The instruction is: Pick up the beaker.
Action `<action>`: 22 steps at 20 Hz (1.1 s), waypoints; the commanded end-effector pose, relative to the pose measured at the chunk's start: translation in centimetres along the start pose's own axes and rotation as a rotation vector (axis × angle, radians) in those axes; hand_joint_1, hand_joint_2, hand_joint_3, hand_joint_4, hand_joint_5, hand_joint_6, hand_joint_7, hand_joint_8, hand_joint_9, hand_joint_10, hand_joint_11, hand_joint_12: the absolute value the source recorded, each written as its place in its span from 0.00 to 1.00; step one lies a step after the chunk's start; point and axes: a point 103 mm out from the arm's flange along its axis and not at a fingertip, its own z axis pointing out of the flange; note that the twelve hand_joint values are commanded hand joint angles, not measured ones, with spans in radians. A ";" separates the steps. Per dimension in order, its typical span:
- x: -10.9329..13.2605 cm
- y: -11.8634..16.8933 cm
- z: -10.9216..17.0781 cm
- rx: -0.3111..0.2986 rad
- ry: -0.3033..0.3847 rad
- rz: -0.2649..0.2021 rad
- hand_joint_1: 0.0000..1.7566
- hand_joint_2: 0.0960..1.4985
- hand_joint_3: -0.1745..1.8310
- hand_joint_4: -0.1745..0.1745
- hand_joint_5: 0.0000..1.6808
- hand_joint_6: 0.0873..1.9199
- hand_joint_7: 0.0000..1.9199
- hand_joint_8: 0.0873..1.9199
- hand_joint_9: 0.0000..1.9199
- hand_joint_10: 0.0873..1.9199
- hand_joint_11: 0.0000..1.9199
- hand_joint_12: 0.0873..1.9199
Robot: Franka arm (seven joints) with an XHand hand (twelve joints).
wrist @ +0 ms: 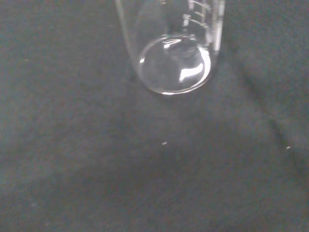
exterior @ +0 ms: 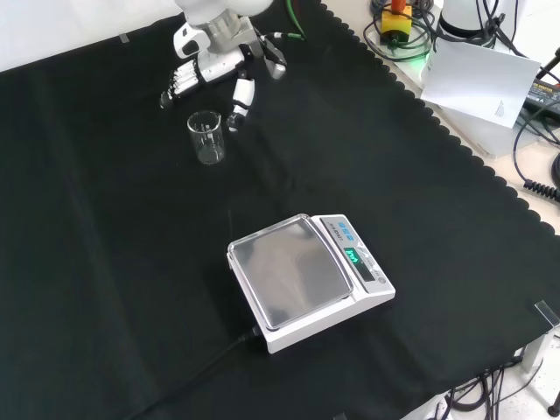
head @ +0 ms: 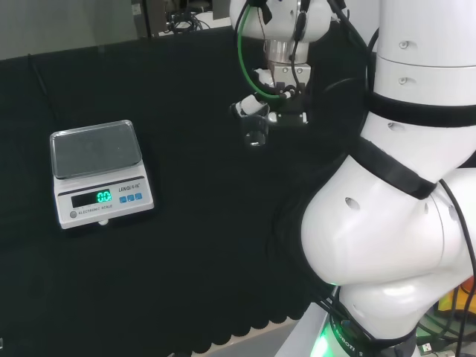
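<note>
Item one: a clear glass beaker (exterior: 206,137), standing upright on the black cloth of the table (exterior: 105,262), mouth up, its long axis vertical. In the wrist view we see its round base (wrist: 175,65) and a ladder of white graduation marks (wrist: 199,14) up one wall; we cannot make out any figures on them. We find it empty in the front view.

Item two: the robot hand (exterior: 210,66), black and white, just behind the beaker in the front view. Its fingers (exterior: 181,80) reach down at the beaker's left and the thumb (exterior: 241,101) at its right, spread wide and only slightly bent, with the glass between them and nothing gripped; we cannot tell whether any tip touches the rim.

Item three: a white weighing scale (exterior: 308,278) with a steel pan (head: 95,148), well apart from the beaker, nearer the front camera. Its green display (head: 103,197) is lit, and there is small print beside it.
</note>
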 end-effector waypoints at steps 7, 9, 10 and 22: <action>-1.5 3.4 0.7 0.051 -0.007 0.008 0.28 0.45 0.17 0.60 0.00 0.00 0.00 0.06 0.00 0.38 0.00 0.65; -1.2 3.8 1.2 0.063 -0.006 0.003 0.27 0.45 0.17 0.61 0.00 0.00 0.00 0.05 0.00 0.37 0.00 0.65; -1.1 3.9 1.5 0.070 -0.007 0.002 0.27 0.44 0.17 0.62 0.00 0.00 0.00 0.04 0.00 0.36 0.00 0.65; -0.5 5.9 3.9 0.130 -0.056 0.066 0.27 0.44 0.16 0.65 0.00 0.00 0.00 0.02 0.00 0.35 0.00 0.65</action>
